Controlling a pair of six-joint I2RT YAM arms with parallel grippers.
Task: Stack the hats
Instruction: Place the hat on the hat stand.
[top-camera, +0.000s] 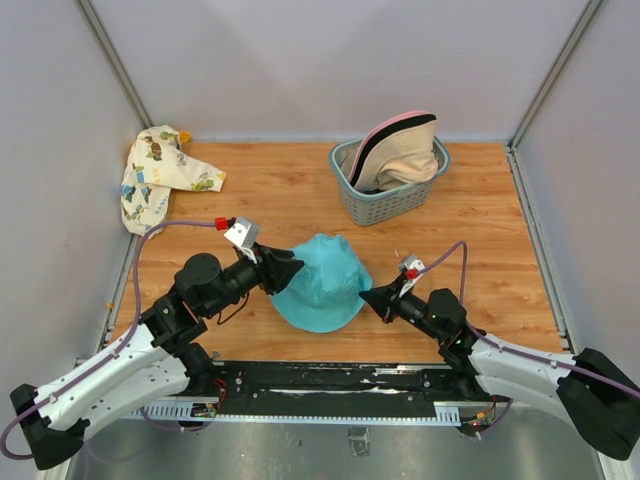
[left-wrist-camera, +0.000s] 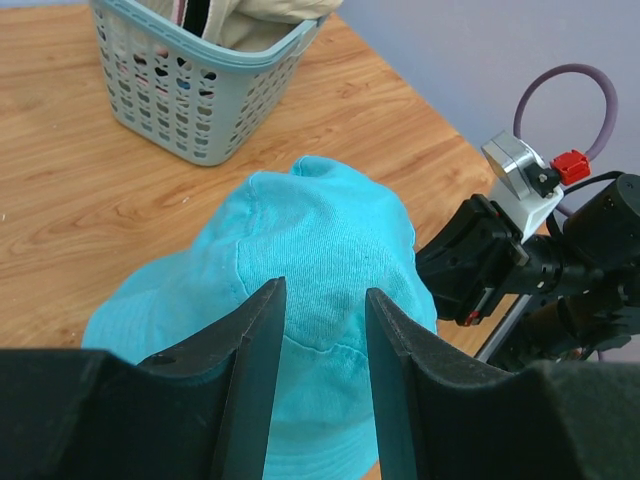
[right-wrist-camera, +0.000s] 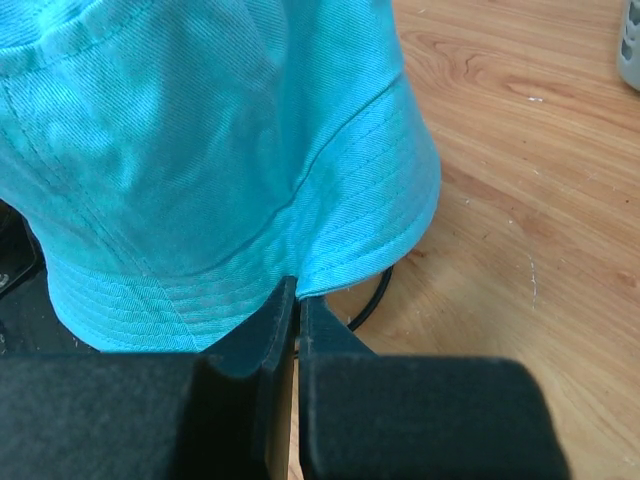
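A teal-blue bucket hat (top-camera: 322, 283) sits crown up on the wooden table, between my two grippers. My left gripper (top-camera: 290, 268) is open at the hat's left side, and the crown (left-wrist-camera: 320, 225) shows between its fingers (left-wrist-camera: 262, 330); I cannot tell if they touch it. My right gripper (top-camera: 370, 293) is at the hat's right edge, shut on the brim (right-wrist-camera: 370, 200); its tips (right-wrist-camera: 298, 292) pinch the brim's rim. Pink, black and cream hats (top-camera: 400, 150) are bunched in a basket at the back.
The grey-green slatted basket (top-camera: 385, 205) stands at the back right and also shows in the left wrist view (left-wrist-camera: 190, 100). A cream printed fabric piece (top-camera: 155, 175) lies at the back left corner. Grey walls close in the table on three sides.
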